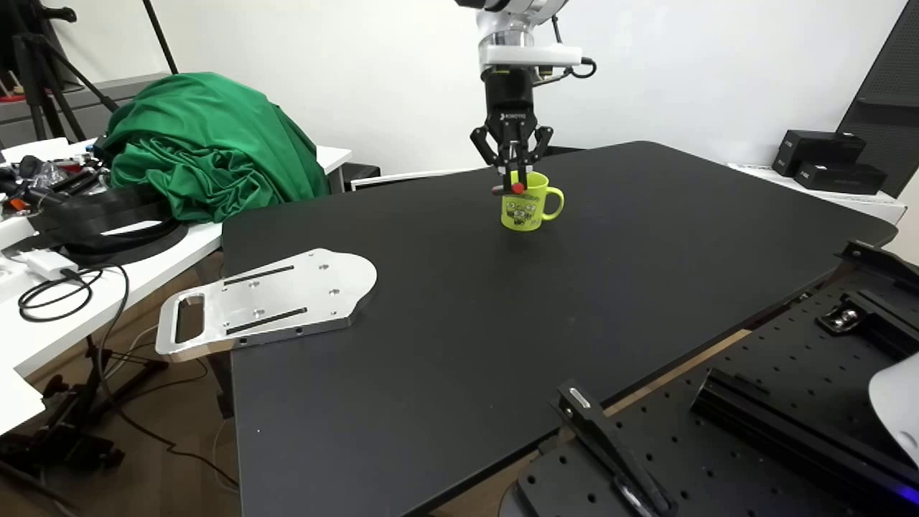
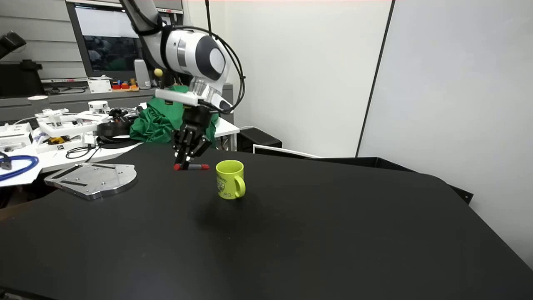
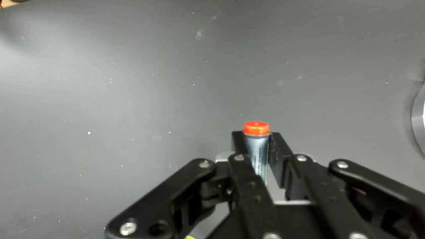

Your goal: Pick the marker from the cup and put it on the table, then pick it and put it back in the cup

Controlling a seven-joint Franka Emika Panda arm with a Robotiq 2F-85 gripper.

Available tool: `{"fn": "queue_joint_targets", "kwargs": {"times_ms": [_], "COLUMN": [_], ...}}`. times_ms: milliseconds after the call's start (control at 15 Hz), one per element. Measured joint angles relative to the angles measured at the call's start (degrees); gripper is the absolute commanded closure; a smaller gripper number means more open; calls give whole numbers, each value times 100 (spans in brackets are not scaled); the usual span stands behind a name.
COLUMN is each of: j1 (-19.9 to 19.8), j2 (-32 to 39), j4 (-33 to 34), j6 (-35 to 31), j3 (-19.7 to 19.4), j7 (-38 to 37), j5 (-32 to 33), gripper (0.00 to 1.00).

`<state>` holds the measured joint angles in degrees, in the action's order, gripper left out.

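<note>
Pincer (image 1: 515,181) pointing down, gripping the marker (image 1: 518,189), red end showing, in front of the cup (image 1: 524,210)! Cup's upright on the bench (image 1: 502,316); silver plate (image 1: 291,287) jutting over the left edge, green cloth (image 1: 215,136) behind.

The matte black table (image 1: 467,316) carries an upright yellow-green handled mug (image 1: 523,207); well apart from it lies a flat silver metal plate (image 1: 276,296).

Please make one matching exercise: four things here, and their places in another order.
1. thin grey marker with red ends
2. yellow-green handled mug
3. flat silver metal plate
4. crumpled green cloth

A. upright on the black tabletop
B. piled on the white table
C. held by the black end effector
D. overhanging the tabletop's edge

Pairs: 1-C, 2-A, 3-D, 4-B
</note>
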<state>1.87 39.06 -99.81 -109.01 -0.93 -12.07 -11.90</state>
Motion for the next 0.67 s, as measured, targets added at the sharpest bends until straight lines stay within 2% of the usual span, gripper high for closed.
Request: {"fn": "queue_joint_targets", "kwargs": {"times_ms": [333, 667], "j1": [-437, -823], "j2": [277, 667], "j4": [905, 1452], "j6": [1163, 1646], "j3": [48, 30], "j7": [-3, -35], "j5": [-821, -1432], "gripper": [94, 94]}}
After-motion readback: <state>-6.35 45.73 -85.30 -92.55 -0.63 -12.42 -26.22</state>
